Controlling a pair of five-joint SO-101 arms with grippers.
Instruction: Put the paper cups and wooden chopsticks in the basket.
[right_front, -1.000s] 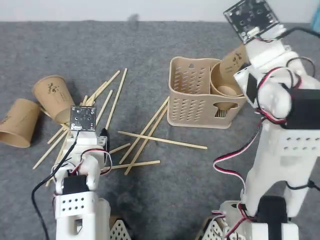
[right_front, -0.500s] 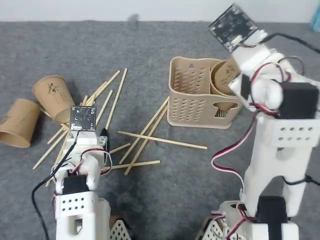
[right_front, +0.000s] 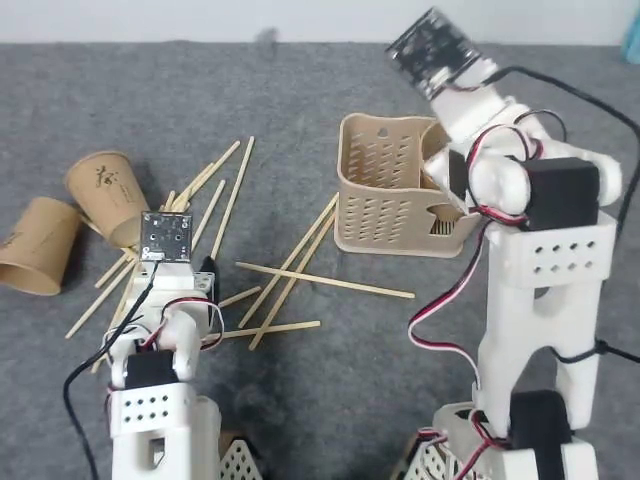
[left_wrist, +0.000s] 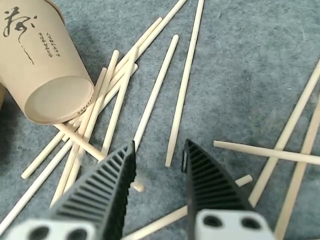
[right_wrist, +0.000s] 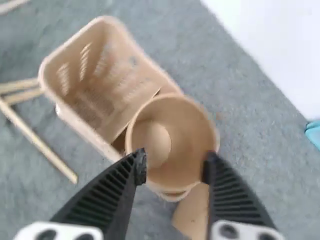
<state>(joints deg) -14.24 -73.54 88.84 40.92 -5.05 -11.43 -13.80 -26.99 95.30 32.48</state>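
Note:
The tan basket (right_front: 385, 215) stands right of centre, and my right arm (right_front: 480, 175) leans over its right side. From the wrist, my right gripper (right_wrist: 172, 162) is open above a paper cup (right_wrist: 170, 142) standing mouth-up in the basket (right_wrist: 85, 75). Two more paper cups (right_front: 110, 195) (right_front: 40, 245) lie on their sides at the far left. Wooden chopsticks (right_front: 290, 270) lie scattered between them and the basket. My left gripper (left_wrist: 157, 160) hangs open just over several chopsticks (left_wrist: 182, 85), close to the nearer cup (left_wrist: 45, 65).
Grey carpet (right_front: 350, 380) covers the table. One long chopstick (right_front: 325, 281) lies in front of the basket, and two others (right_front: 310, 245) lean up to its left wall. A white wall edge runs along the far side.
The right arm has swung left and down over the basket. The cup it held tilted above the basket now stands inside it, with the fingers apart. The left arm has not moved.

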